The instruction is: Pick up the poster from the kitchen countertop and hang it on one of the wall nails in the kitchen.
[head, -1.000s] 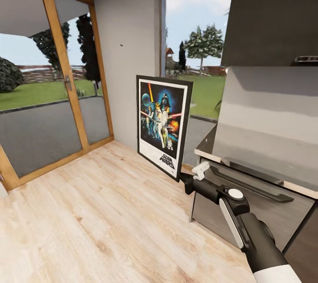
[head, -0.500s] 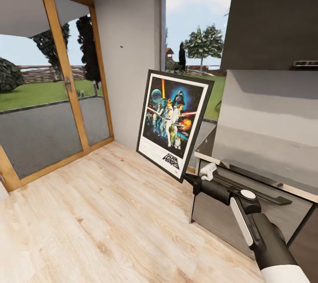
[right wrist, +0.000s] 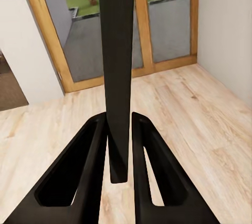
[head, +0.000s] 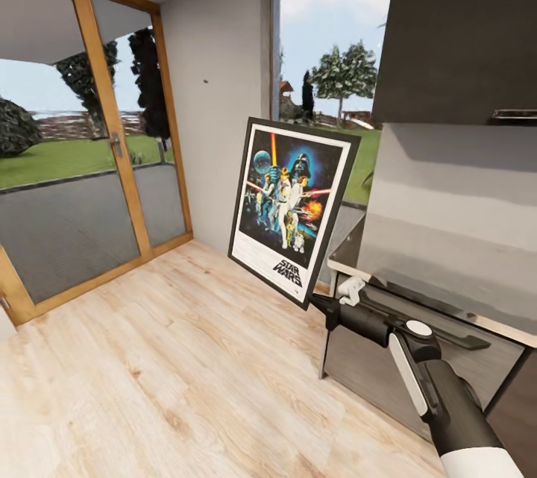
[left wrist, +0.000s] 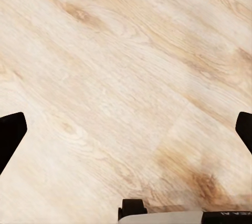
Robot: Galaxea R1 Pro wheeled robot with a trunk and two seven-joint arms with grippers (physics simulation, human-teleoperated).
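The poster [head: 291,206] hangs in the air over the floor, tilted, its Star Wars art facing me, between the grey wall and the kitchen countertop [head: 447,262] at the right. My right gripper [head: 317,303] is shut on its lower right corner. In the right wrist view the two fingers [right wrist: 97,156] clamp the black frame edge [right wrist: 118,66] of the poster edge-on. A wall nail [head: 205,80] shows as a dark speck on the pale wall, up and left of the poster. My left gripper [left wrist: 126,132] is open above bare floorboards.
A wood-framed glass door [head: 112,142] fills the left wall and a tall window [head: 328,53] stands behind the poster. A dark upper cabinet [head: 462,23] hangs over the worktop, with a handled appliance front [head: 418,359] below it. Light wooden floor [head: 186,373] lies ahead.
The poster has risen a little, tilted and turned more toward me in the right gripper, and the arm has shifted slightly right; over the last half second almost nothing moved.
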